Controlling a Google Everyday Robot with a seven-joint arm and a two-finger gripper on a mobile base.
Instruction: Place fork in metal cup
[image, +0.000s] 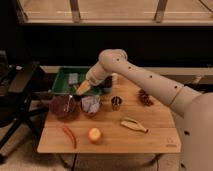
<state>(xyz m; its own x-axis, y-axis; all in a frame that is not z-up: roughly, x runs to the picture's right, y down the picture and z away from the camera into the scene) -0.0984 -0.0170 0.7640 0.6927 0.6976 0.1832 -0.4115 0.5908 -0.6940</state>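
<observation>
My claw (80, 91) hangs over the front edge of the tray (61, 84), tipped down and to the left. Its fingers are apart, and as far as I can see there is nothing between them. So the step in hand is, I judge, the pick-up and not yet the drop.

I can pick out the fork. It is thin and silver, and it lies in the red bowl. To do this well I should come down slowly with my fingers across the handle and not along it. I should close near its middle and lift straight up, so it does not swing against the red bowl (54, 101) just below my claw or the grey bowl (91, 105) beside that.

The cup (116, 103) stands upright to the right of my claw, a little nearer the table's front. It is small, silver-grey and dark inside. Its mouth is narrow, so I would bring the fork over it tip down.
</observation>
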